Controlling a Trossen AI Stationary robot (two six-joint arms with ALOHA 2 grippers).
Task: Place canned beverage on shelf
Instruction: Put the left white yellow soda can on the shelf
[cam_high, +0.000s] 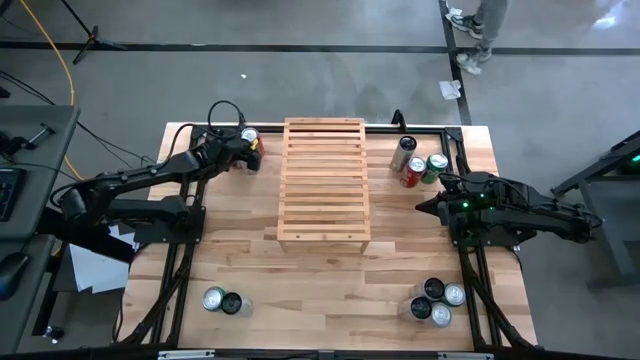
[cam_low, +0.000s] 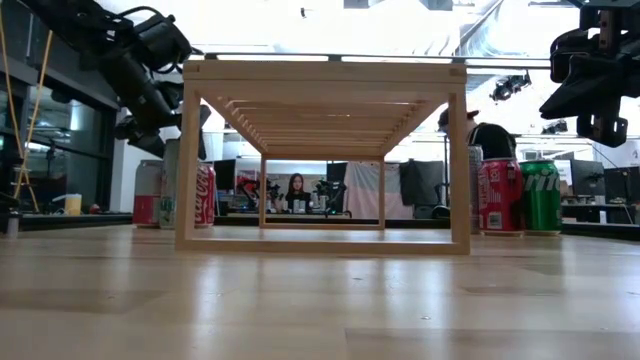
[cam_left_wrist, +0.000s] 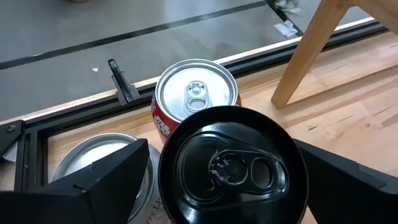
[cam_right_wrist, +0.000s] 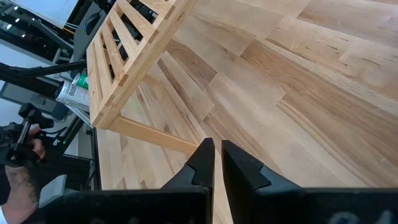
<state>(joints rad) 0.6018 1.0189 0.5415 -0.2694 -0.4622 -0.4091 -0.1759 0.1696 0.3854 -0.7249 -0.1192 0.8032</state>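
left end effector is spread wide with a black-topped can sitting right between its fingers, not pinched yet as far as i can tell. that's up in the upper left of the high view, just left of the shelf. a red can stands right behind it and a silver-topped one is squeezed in beside it, so it's a tight cluster. my guess: the can is stiff but thin-walled and slick, probably has some weight if full, so grab it around the mid body with even pressure and lift straight up so the neighbours don't tip. right end effector is pressed together and empty, hovering over the worktop at the right of the shelf.
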